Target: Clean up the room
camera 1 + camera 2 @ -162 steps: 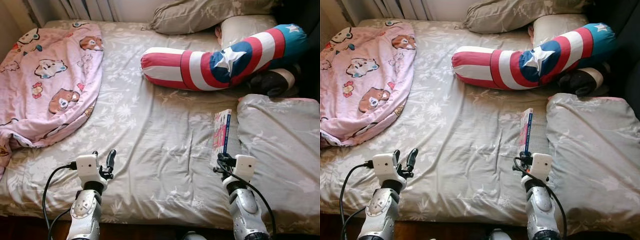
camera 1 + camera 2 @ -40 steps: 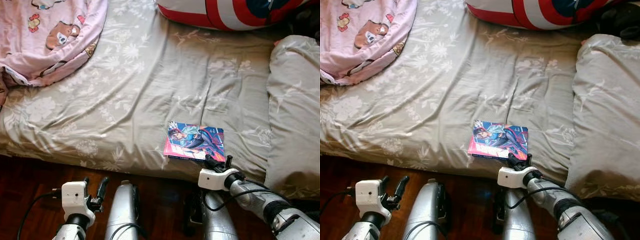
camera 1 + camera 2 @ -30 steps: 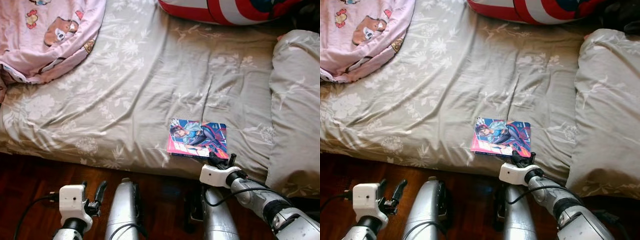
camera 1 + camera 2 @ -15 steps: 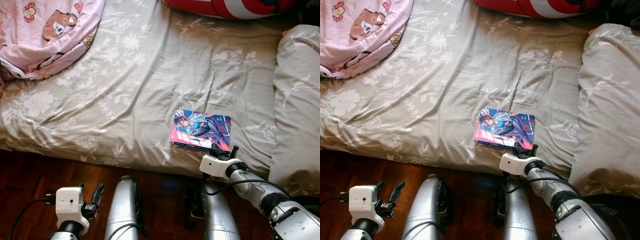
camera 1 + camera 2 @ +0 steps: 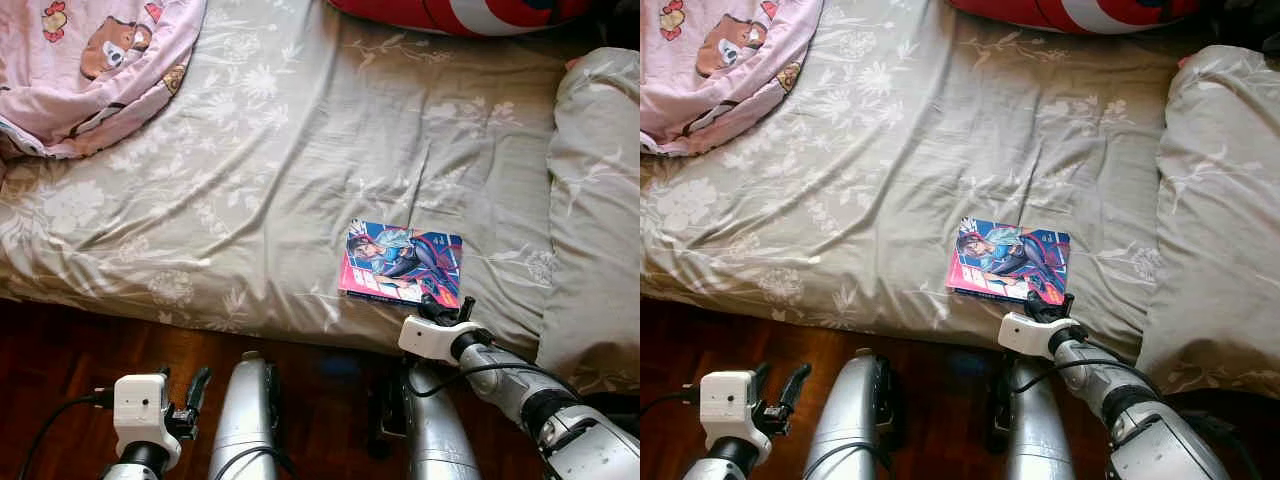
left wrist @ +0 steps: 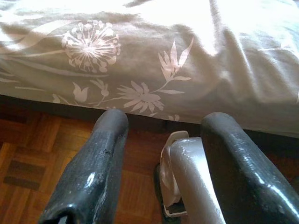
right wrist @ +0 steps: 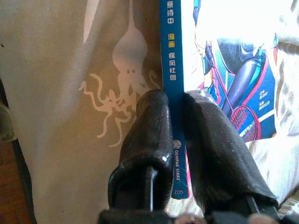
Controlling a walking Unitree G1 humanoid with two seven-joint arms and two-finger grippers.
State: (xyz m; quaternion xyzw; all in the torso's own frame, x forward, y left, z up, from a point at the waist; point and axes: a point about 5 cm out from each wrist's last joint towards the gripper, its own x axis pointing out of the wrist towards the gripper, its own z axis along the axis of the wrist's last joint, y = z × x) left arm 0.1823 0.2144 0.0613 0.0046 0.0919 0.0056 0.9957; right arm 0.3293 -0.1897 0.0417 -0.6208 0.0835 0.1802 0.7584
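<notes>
Grey flowered bedsheet (image 5: 250,200) covers the bed, with dark wooden floor (image 5: 60,350) along its near edge. On the bed: a pink cartoon blanket (image 5: 90,60) at the far left corner, a red, white and blue cushion (image 5: 470,12) at the far edge, and a grey pillow (image 5: 595,200) along the right edge.

The comic book (image 5: 402,262) lies flat, cover up, close to the near edge of the bed and just left of the pillow.

My right gripper (image 5: 443,310) is at the near right corner of the book. In the right wrist view, my two fingers (image 7: 145,135) are closed on the book's blue spine, one pad on each side. The book's far part rests on the sheet; I cannot tell whether the gripped corner is lifted clear.

My left gripper (image 5: 780,390) hangs idle over the floor in front of the bed. In the left wrist view its fingers (image 6: 88,172) stand spread, holding nothing.

Step in hand, as I judge it: laying the book down on the bed as part of tidying the room. The grasp is still closed.

Next move, as I judge it:
1. Keep the pinch firm; the hold is on one thin edge, so the book may swing or slip.
2. Leave the book lying on the sheet.
3. Draw the gripper back from it.
</notes>
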